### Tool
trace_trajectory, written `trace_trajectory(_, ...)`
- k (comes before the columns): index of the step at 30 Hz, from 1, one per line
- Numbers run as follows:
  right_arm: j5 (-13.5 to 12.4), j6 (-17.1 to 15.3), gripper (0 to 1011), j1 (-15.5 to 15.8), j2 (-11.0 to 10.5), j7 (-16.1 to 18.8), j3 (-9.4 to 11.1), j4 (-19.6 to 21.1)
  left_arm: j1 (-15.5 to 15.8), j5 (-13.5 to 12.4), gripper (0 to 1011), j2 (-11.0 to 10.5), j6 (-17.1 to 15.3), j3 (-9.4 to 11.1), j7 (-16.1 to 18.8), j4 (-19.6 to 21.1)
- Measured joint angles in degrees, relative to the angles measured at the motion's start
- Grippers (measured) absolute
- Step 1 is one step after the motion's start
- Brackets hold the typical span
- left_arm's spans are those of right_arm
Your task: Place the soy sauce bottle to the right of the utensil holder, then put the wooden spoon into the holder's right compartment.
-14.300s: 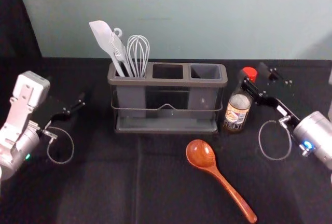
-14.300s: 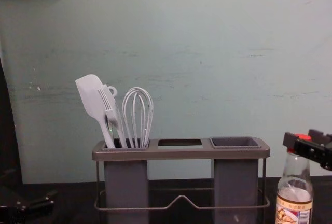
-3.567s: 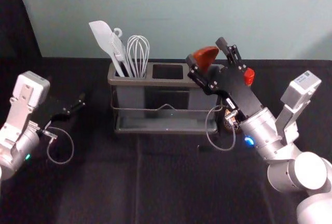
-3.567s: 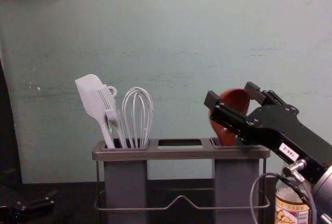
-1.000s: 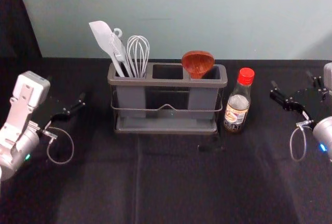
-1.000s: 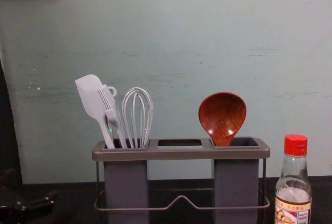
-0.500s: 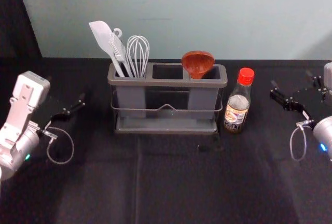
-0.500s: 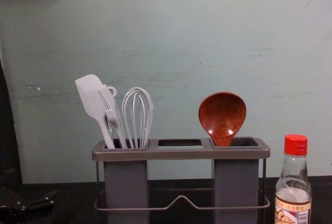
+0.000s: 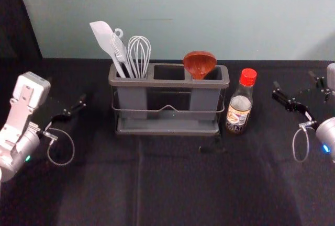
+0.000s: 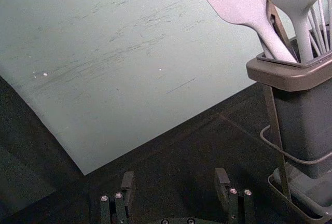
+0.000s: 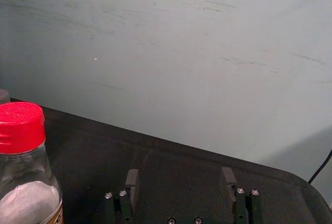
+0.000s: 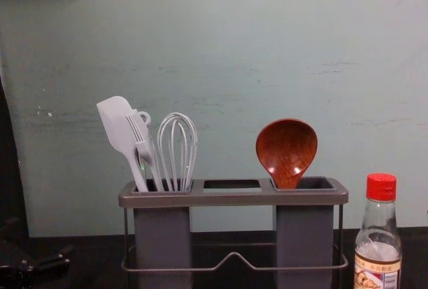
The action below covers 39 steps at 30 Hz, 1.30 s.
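Leftward, the left pincer (image 9: 67,91) angles inward, open. Handle mostly hidden, the wooden spoon (image 9: 200,63) stands in the utensil holder's (image 9: 167,83) right compartment, the soy sauce bottle (image 9: 239,112) just beside. Open too, the right pincer (image 9: 294,80) angles inward, its arm cut off.

Spoon (image 9: 199,65) in the holder (image 9: 167,83), bottle (image 9: 239,115) just right of it

We see the holder on the table (image 9: 178,184), before the wall (image 9: 220,22). Its left slot (image 9: 132,99) has the spatula (image 9: 103,37), brush (image 9: 119,51) and whisk (image 9: 140,53) in it. The spoon is in the right slot (image 9: 213,73). We spot the left gripper (image 9: 68,94) left of the holder and the right gripper (image 9: 294,81) right of the bottle.
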State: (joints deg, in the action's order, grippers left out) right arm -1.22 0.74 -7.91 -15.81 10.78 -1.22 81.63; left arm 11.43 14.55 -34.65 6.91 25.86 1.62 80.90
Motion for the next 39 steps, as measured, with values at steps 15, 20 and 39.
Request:
trace_trajectory(15, 0.00, 0.00, 1002, 0.00, 0.00, 0.02, 0.00, 0.00, 0.00, 0.00, 1000, 0.00, 0.00, 0.00, 0.00, 0.00)
trace_trajectory(20, 0.00, 0.00, 1002, 0.00, 0.00, 0.02, 0.00, 0.00, 0.00, 0.00, 1000, 0.00, 0.00, 0.00, 0.00, 0.00)
trace_trajectory(39, 0.00, 0.00, 1002, 0.00, 0.00, 0.02, 0.00, 0.00, 0.00, 0.00, 1000, 0.00, 0.00, 0.00, 0.00, 0.00)
